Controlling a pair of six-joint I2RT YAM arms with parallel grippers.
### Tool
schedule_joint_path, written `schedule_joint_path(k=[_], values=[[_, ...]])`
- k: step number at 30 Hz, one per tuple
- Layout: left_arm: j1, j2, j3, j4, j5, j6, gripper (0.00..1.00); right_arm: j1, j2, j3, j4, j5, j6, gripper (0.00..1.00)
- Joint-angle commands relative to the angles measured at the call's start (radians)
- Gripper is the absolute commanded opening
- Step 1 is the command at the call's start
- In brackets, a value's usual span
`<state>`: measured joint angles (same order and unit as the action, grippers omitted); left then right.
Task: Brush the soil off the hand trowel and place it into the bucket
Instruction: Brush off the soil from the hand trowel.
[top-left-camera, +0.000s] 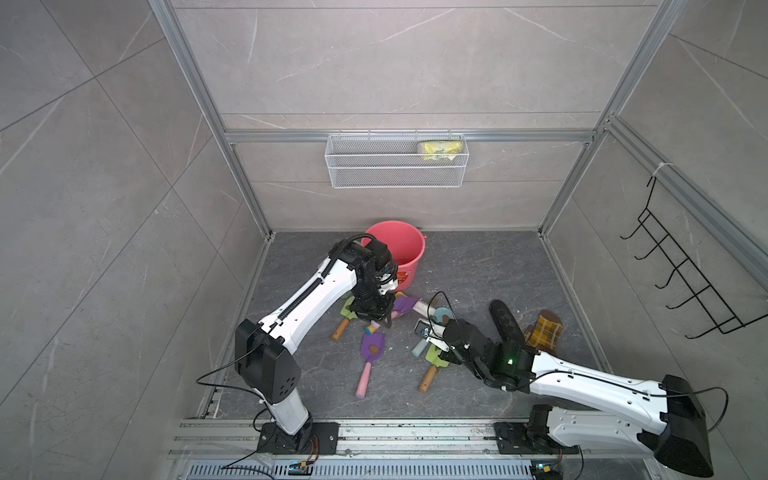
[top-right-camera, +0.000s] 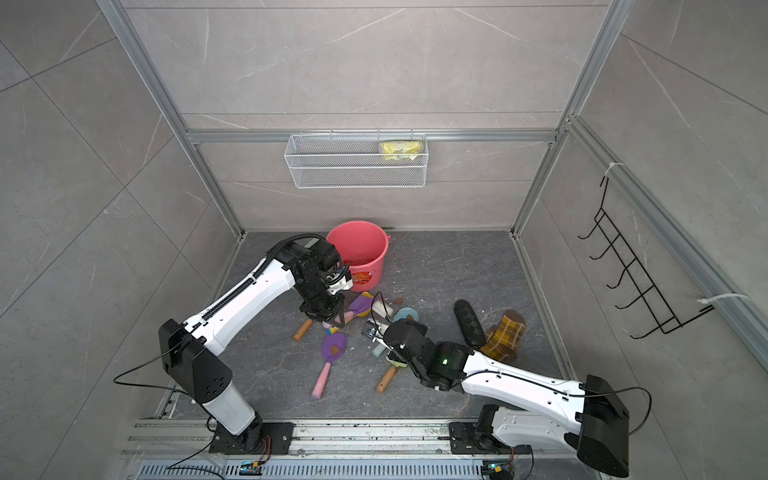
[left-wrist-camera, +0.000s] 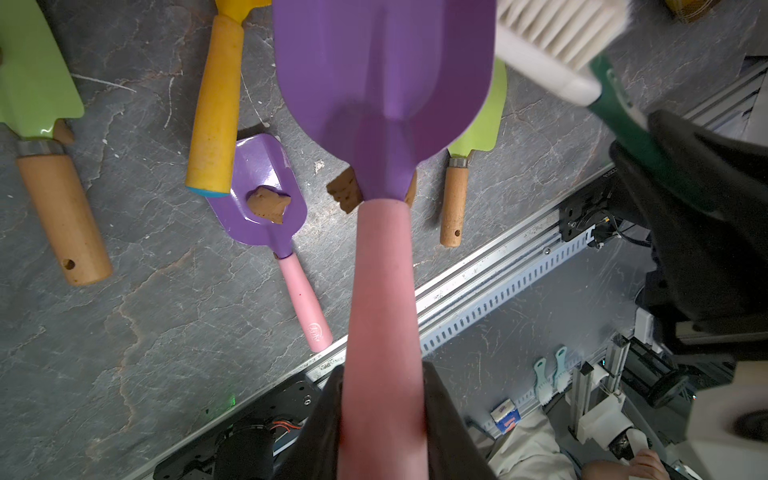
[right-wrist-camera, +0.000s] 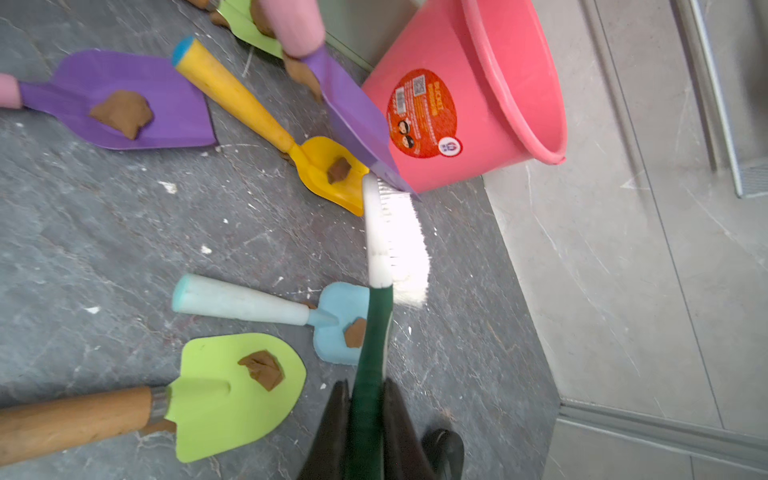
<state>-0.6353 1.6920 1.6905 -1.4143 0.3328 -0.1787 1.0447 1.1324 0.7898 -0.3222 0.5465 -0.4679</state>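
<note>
Both clenched: left tool (left-wrist-camera: 383, 415) on purple trowel (left-wrist-camera: 382, 62), right tool (right-wrist-camera: 365, 419) on brush (right-wrist-camera: 395, 241); sweep bristles neck-to-tip, blade tilted.

Round coral-pink plastic bucket (top-left-camera: 401, 245) at the back of the grey stone surface (top-left-camera: 478, 257); before it, a purple-bladed pink-handled trowel (top-left-camera: 371, 347) with a brown soil lump (top-left-camera: 375, 350) on its blade, a green-bladed wooden-handled trowel (top-left-camera: 428, 378) to its right.

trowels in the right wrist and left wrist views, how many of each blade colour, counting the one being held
purple trowels: 2
green trowels: 2
yellow trowel: 1
blue trowel: 1
total: 6
</note>
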Motion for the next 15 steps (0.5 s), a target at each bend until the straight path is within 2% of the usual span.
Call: schedule_joint_path(k=[1, 6, 10, 13, 15], values=[[-0.012, -0.002, 0.012, -0.066, 0.002, 0.025, 0.0, -0.035, 0.007, 0.059, 0.002, 0.055, 0.039, 0.0], [-0.009, -0.024, 0.008, -0.042, -0.019, 0.018, 0.0, -0.112, 0.017, 0.081, -0.098, 0.018, 0.146, 0.0], [-0.002, -0.054, -0.016, 0.02, -0.095, 0.013, 0.0, -0.128, -0.017, 0.106, -0.226, -0.088, 0.287, 0.0], [-0.002, -0.085, -0.056, 0.113, -0.104, 0.004, 0.0, -0.145, -0.077, 0.138, -0.309, -0.22, 0.379, 0.0], [-0.002, -0.086, -0.064, 0.145, -0.095, -0.006, 0.0, -0.156, -0.14, 0.147, -0.312, -0.384, 0.401, 0.0]])
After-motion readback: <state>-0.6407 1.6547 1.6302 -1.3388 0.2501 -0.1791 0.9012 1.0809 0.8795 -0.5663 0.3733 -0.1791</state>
